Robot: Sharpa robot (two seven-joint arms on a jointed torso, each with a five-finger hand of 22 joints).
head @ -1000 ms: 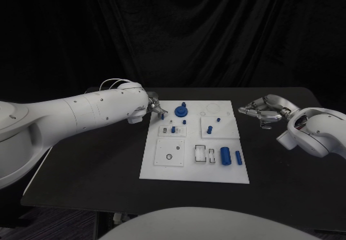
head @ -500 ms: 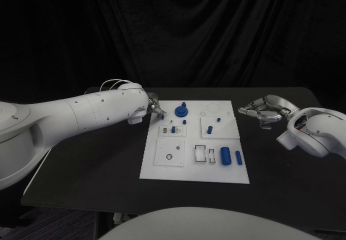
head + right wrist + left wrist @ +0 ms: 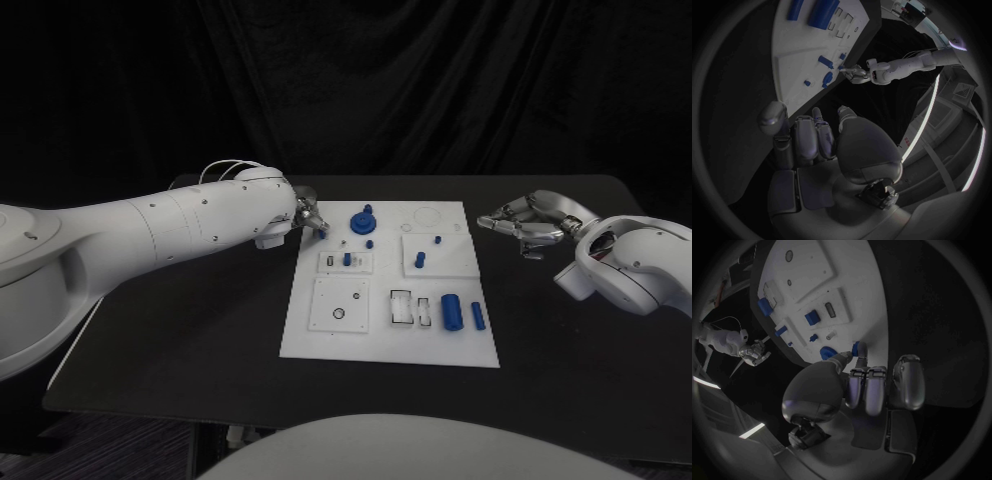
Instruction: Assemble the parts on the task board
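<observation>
At the task board's (image 3: 387,340) far left corner, left hand (image 3: 307,214) pinching a small blue part (image 3: 859,348), its axis hard to tell, right hand (image 3: 525,220) off the board's right edge, fingers curled in on nothing, long blue cylinder (image 3: 451,311) lying near-to-far at near right.

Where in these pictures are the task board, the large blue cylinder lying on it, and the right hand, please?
task board (image 3: 378,345): head view, bare near edge of the white plate.
large blue cylinder (image 3: 451,311): head view, middle of its body.
right hand (image 3: 522,221): head view, middle of the silver hand.
</observation>
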